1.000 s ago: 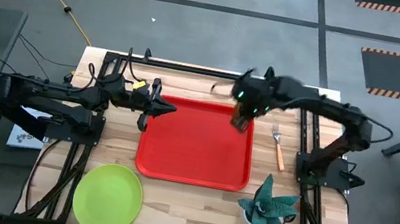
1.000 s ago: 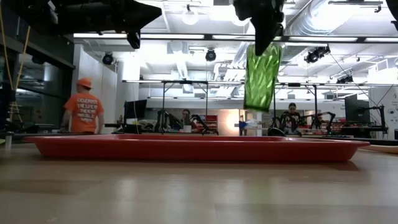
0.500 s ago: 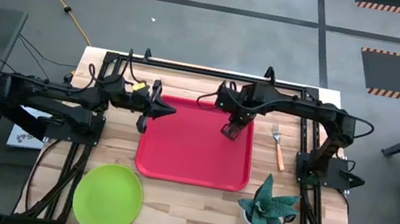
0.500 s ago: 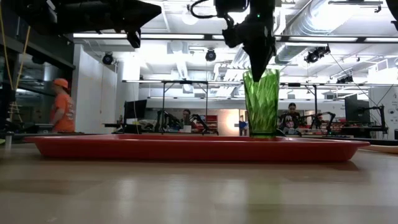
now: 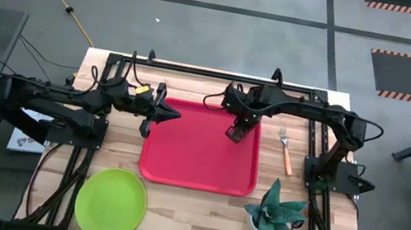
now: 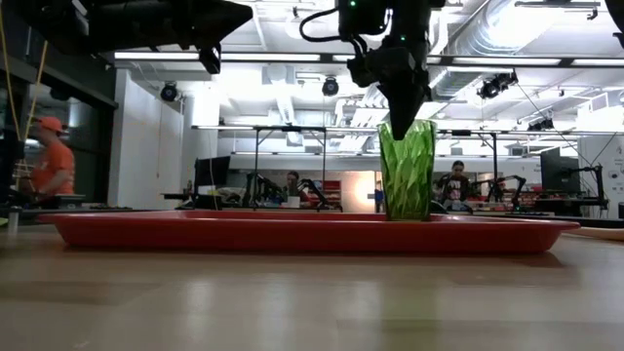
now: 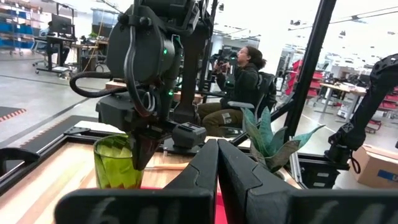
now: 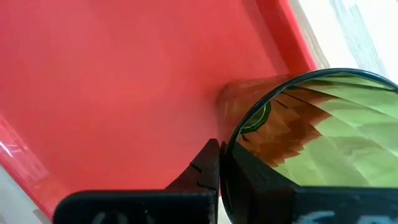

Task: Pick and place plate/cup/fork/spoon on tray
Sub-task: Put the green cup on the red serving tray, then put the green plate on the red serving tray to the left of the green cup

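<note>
Green cup (image 6: 407, 171) stands upright on the red tray (image 5: 182, 157), upper right of it in the high view. Right gripper (image 6: 398, 122) fingers pinch its rim; they should spread before lifting straight up. Left gripper (image 5: 150, 114) fingers pressed together.

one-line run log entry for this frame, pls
right hand: shut on cup rim, cup upright on tray | left hand: shut, idle at tray's left edge | plate, fork: on table, off tray
</note>
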